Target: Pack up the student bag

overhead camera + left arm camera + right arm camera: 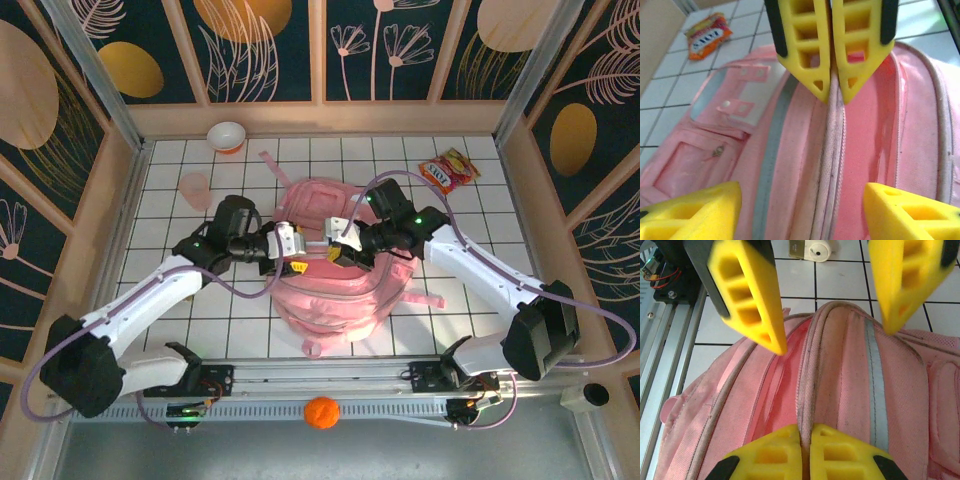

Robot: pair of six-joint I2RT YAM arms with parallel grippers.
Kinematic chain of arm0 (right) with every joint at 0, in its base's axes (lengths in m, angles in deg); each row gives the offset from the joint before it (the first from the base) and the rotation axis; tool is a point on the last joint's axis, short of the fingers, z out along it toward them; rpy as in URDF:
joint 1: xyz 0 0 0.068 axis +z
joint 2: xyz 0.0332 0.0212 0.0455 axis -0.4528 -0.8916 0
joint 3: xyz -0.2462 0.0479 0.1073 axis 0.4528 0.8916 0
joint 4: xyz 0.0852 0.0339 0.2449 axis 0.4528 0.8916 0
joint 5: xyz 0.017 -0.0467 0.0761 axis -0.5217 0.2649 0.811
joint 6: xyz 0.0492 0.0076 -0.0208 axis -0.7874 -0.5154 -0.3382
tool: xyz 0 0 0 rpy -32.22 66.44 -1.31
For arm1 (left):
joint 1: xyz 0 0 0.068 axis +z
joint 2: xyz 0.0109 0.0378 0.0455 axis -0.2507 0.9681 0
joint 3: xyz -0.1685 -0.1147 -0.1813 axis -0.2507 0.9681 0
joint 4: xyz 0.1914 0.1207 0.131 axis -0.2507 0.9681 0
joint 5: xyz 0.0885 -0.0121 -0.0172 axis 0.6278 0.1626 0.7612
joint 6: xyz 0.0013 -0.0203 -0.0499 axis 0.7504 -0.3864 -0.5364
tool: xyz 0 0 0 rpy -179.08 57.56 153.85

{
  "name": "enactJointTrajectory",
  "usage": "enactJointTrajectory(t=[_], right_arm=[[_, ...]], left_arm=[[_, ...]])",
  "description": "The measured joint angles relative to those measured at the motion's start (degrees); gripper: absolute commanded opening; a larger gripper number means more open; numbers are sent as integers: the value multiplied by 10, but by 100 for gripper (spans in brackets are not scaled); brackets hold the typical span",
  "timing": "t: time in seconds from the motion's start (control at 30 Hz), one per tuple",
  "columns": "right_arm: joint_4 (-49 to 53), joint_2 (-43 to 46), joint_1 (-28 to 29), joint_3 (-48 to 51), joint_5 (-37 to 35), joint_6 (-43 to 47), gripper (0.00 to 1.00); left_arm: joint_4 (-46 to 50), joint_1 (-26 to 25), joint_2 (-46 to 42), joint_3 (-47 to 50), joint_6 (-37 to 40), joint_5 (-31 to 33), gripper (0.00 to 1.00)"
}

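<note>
Centrally, the right gripper (832,97), from three o'clock, pinches the student bag (335,300) at its zip lip, likely to prop it open; the left gripper (835,337), at nine, gapes wide.

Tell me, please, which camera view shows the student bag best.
Top external: the student bag shows its full outline, straps included. The wrist views give close-ups of its zip seams; the left wrist adds the front pockets.

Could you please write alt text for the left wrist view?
The closed right hand pinches the zip edge of the pink student bag at the top of the frame. The open left hand hovers over the bag at the bottom. A snack packet lies on the white tiled table.
</note>
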State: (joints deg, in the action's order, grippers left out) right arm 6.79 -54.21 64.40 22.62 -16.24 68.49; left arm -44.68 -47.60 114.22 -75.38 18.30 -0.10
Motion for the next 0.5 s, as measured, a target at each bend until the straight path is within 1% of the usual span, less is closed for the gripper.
enactJointTrajectory(t=[0.1, 0.13, 0.17, 0.2, 0.23, 0.27, 0.3, 0.37, 0.5], right_arm=[[-1, 0, 0, 0, 2, -5, 0], [-1, 0, 0, 0, 2, -7, 0], [-4, 0, -1, 0, 0, -12, 4], [-10, 1, -3, 0, -2, -22, 9], [-20, 2, -6, 0, -6, -37, 17], [-35, 6, -9, 2, -12, -56, 27], [-52, 16, -15, 9, -19, -88, 36], [-86, 44, -26, 29, -34, -148, 46], [-141, 128, -59, 85, -80, -290, 57]], left_arm=[[-5, -9, 33, -12, 4, 17, 43], [-9, -11, 39, -16, 4, 20, 35], [-12, -12, 45, -20, -2, 23, 25], [-15, -13, 47, -21, -9, 27, 15], [-19, -14, 47, -21, -17, 33, 7], [-26, -16, 46, -21, -28, 40, 0], [-38, -17, 45, -21, -42, 54, 0], [-60, -18, 42, -17, -80, 88, 0], [-84, -10, 39, -12, -173, 151, 0]])
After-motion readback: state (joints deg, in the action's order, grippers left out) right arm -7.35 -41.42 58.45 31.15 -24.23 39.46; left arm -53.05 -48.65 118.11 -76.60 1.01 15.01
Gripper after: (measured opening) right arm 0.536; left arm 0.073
